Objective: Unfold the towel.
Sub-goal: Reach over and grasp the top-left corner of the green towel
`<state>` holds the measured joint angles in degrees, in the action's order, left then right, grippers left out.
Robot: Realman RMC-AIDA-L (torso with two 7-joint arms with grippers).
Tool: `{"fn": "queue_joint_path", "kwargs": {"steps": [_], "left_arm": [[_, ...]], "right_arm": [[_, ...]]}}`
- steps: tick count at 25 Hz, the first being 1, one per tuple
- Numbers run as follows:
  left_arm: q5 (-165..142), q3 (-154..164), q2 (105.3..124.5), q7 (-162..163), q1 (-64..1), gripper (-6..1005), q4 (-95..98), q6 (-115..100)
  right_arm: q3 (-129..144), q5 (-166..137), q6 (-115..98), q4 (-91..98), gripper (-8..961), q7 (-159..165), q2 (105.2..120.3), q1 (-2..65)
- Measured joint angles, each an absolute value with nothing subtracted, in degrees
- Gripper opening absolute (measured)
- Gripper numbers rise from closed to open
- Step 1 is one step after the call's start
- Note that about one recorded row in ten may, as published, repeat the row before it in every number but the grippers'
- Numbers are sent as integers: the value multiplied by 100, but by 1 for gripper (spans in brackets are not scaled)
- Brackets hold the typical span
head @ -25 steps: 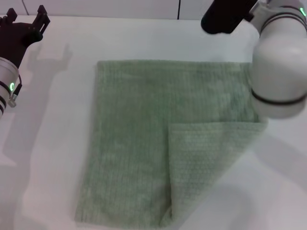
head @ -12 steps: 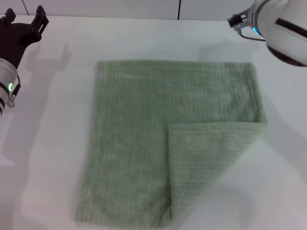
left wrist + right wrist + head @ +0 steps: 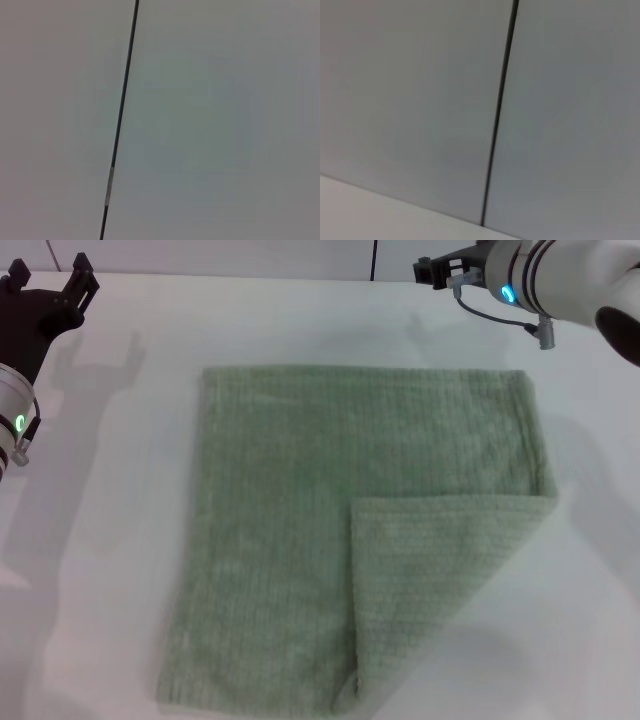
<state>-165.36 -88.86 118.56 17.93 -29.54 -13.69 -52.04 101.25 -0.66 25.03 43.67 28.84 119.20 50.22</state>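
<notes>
The towel [image 3: 330, 500] is a pale sage-green terry cloth lying flat on the white table in the head view. Its near right corner is folded over onto it as a triangular flap [image 3: 430, 570]. My left gripper [image 3: 50, 278] is open and empty, raised at the far left of the table, well apart from the towel. My right gripper [image 3: 440, 265] is raised beyond the towel's far right corner, not touching it. Neither wrist view shows the towel.
The white table [image 3: 110, 490] has bare surface on all sides of the towel. A light wall with a dark vertical seam [image 3: 374, 258] stands behind the table. The seam also shows in the left wrist view [image 3: 122, 110] and the right wrist view [image 3: 499, 115].
My right arm has lifted off the towel's right edge and swung back to the far right of the table. The towel and my left arm have not moved.
</notes>
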Motion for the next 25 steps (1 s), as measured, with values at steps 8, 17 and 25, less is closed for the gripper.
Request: {"fn": "queue_joint_path", "kwargs": {"steps": [8,17,25], "left_arm": [[-16520,-8886,11856,1793,-2953,736,-1362,-5204],[-16530,-8881,11878,1795,-2953,727,-1339,-5178],[-16515,-8387,11892,1951,-2940,718,-1372,-5198]], "right_arm": [[10056,1180,1114,3985,746,1775,11921,4928],[10627,1321,-1654,3617,746,1789,11962,4359],[10916,1321,-4053,2338,746,1943,11975,4294]]}}
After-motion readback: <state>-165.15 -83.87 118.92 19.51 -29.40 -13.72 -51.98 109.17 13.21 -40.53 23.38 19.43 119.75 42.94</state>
